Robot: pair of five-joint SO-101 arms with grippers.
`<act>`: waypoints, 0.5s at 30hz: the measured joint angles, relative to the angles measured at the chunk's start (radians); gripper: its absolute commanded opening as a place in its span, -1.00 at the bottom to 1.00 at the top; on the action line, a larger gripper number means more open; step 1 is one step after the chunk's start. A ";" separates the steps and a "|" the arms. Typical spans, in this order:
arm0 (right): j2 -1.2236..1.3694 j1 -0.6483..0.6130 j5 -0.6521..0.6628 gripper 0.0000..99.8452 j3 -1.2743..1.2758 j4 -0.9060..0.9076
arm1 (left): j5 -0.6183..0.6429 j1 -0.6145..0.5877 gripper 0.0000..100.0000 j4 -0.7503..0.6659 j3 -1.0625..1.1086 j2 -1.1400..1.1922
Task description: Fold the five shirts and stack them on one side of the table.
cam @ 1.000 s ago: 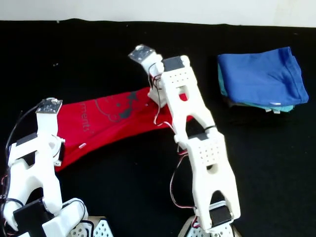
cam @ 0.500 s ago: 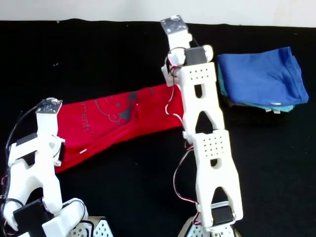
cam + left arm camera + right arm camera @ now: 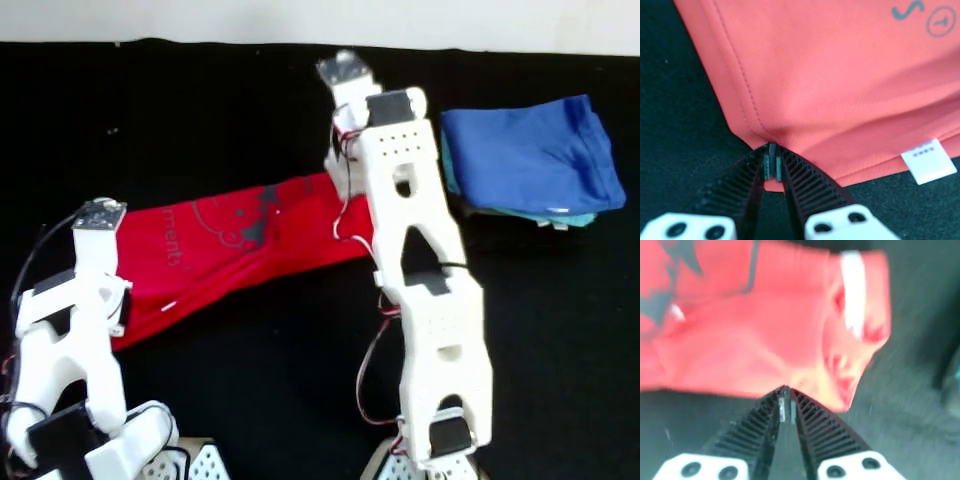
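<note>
A red shirt point(image 3: 230, 240) folded into a long strip lies slanted across the black table point(image 3: 200, 100), between the two arms. My left gripper point(image 3: 772, 167) is shut on the shirt's point(image 3: 840, 75) hem corner at its near left end, close to a white label point(image 3: 929, 161). In the high view that gripper point(image 3: 120, 315) sits under its wrist. My right gripper point(image 3: 786, 407) is shut, empty, above the shirt's point(image 3: 740, 340) right end. From above, this gripper point(image 3: 340, 170) is at the shirt's far right corner, partly hidden by the arm.
A stack of folded shirts, a blue shirt point(image 3: 530, 155) on top with teal cloth point(image 3: 500, 212) under it, sits at the far right of the table. The right arm point(image 3: 420, 280) stretches over the table's middle. A pale wall point(image 3: 300, 20) borders the far edge.
The right arm swung right and stretched toward the far side, then drew slightly back. The left arm stayed still.
</note>
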 measured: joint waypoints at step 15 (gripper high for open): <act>-0.008 0.149 0.026 -0.99 0.391 -0.331 | 0.000 0.000 -0.98 0.000 0.000 0.000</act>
